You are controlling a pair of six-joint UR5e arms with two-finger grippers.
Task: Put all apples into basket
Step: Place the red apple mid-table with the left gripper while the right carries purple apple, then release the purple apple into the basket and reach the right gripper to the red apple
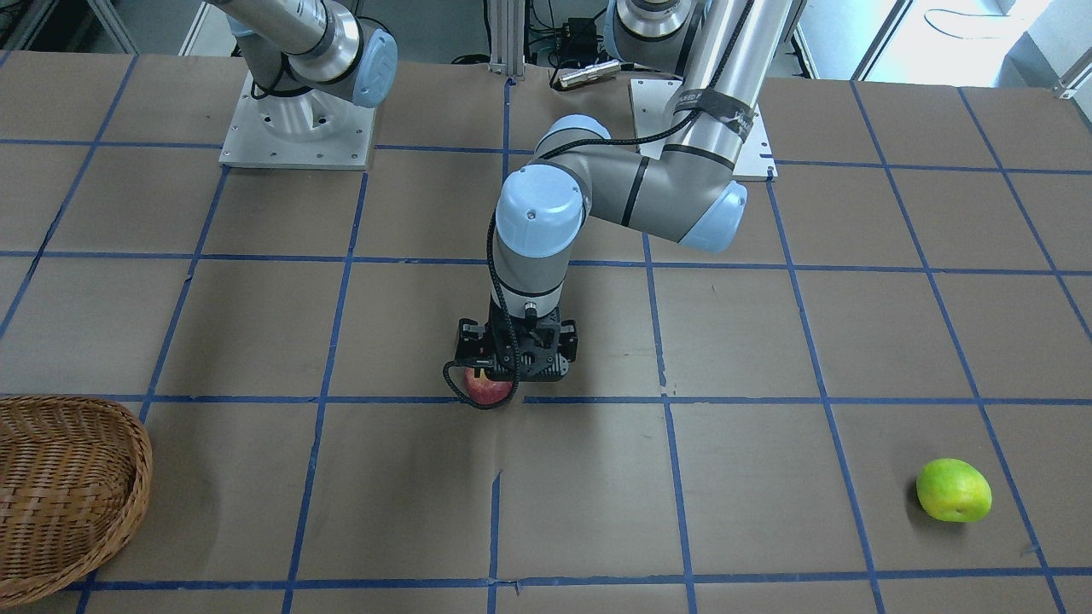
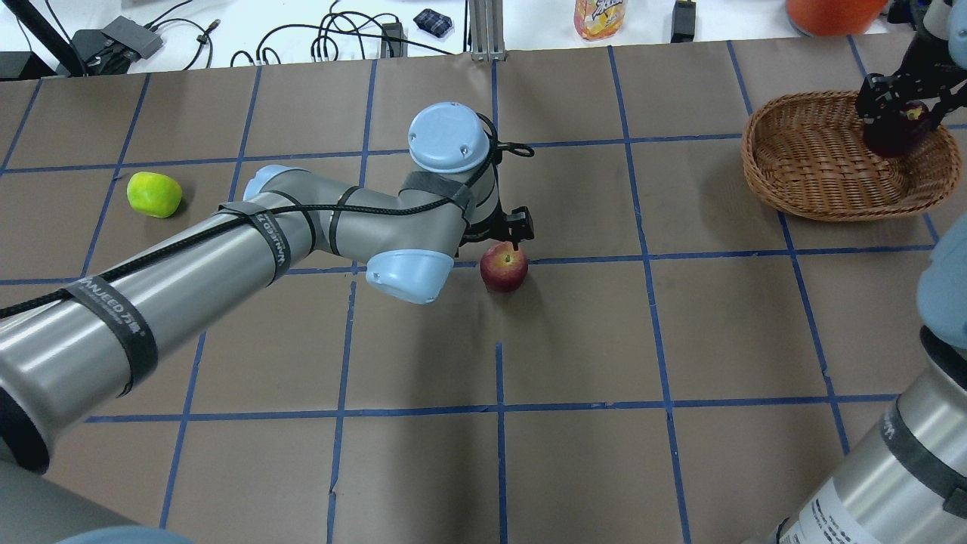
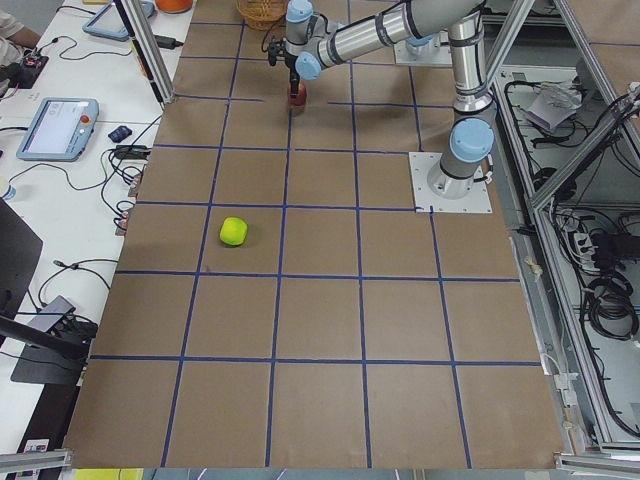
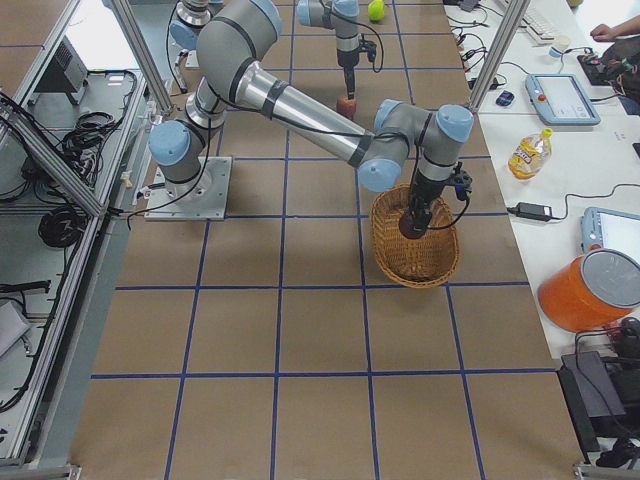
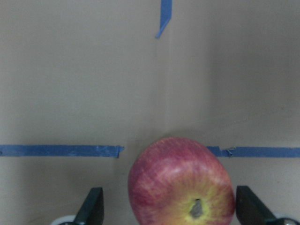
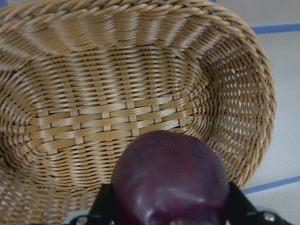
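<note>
Red apple [image 5: 182,180] sits on the worktop [image 2: 604,340], below the spread fingers of the left tool [image 5: 172,208] and off-centre, so closing now would not catch it. The right tool [image 6: 171,206], clamped on the maroon apple [image 6: 171,178], hangs over the basket [image 6: 140,14]; the green apple [image 2: 154,194] lies well apart, on the left arm's side.

This is looking like a robotics lab. The left arm [image 2: 227,264] and the right arm [image 4: 300,105], both grey with pale blue joint caps, are standing bolted to metal base plates [image 3: 425,200] on a table [image 1: 768,341] that is wearing brown paper gridded with blue tape [image 2: 589,409]. Aluminium frame posts [image 3: 145,55] are rising at the table's edges. On the white side benches [image 4: 600,160], teach pendants [image 3: 55,128] are lying among cables [image 2: 332,34] and a power brick [image 4: 530,212], with a drink bottle [image 4: 527,152] and an orange container [image 4: 590,290] sitting nearby. Loose wiring [image 3: 603,285] is trailing behind the frame, and a person's arm [image 4: 610,30] is showing at a bench corner.
</note>
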